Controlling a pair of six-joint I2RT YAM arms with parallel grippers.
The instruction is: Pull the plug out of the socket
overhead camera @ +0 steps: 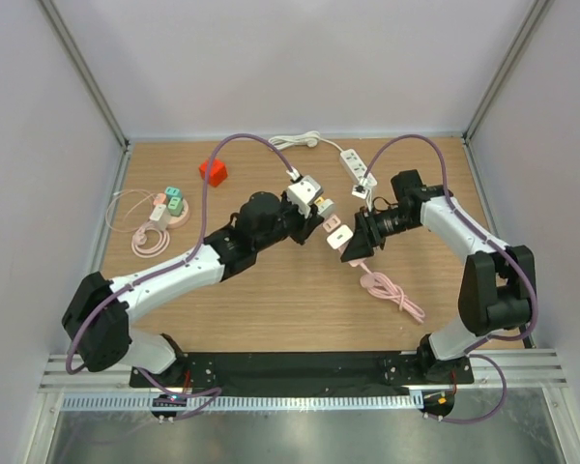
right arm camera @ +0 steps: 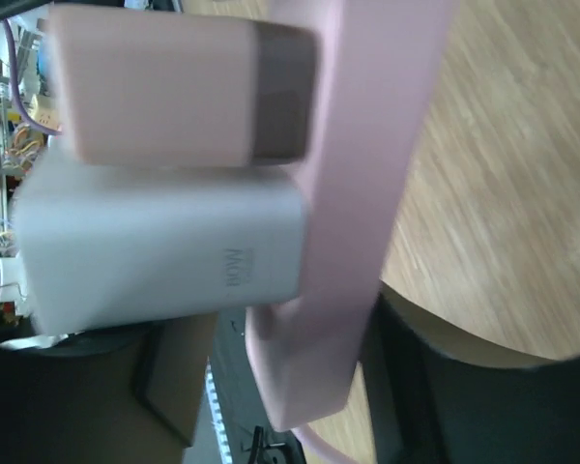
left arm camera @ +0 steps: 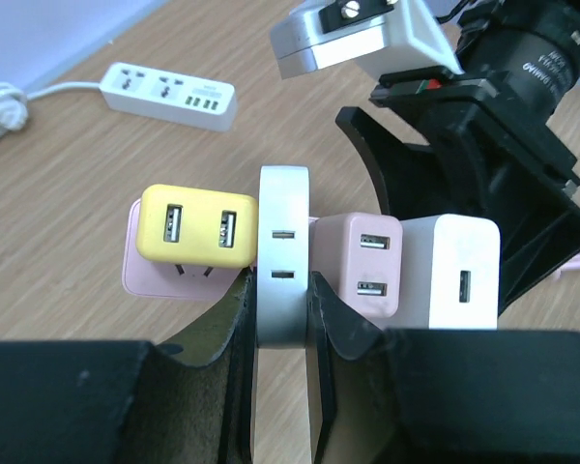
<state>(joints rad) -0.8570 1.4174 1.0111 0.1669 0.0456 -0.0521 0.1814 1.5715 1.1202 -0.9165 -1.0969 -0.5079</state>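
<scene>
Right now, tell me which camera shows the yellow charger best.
Left wrist: the yellow charger faces it, both USB ports clear. Top external shows only a small yellow speck; right wrist does not show it.

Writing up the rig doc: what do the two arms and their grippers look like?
The left arm and right arm have white link shells and black joints. A purple cable loops along each. The left gripper is black with flat matte fingers; the right gripper looks the same. A white camera block sits on the right wrist. No markings readable.
</scene>
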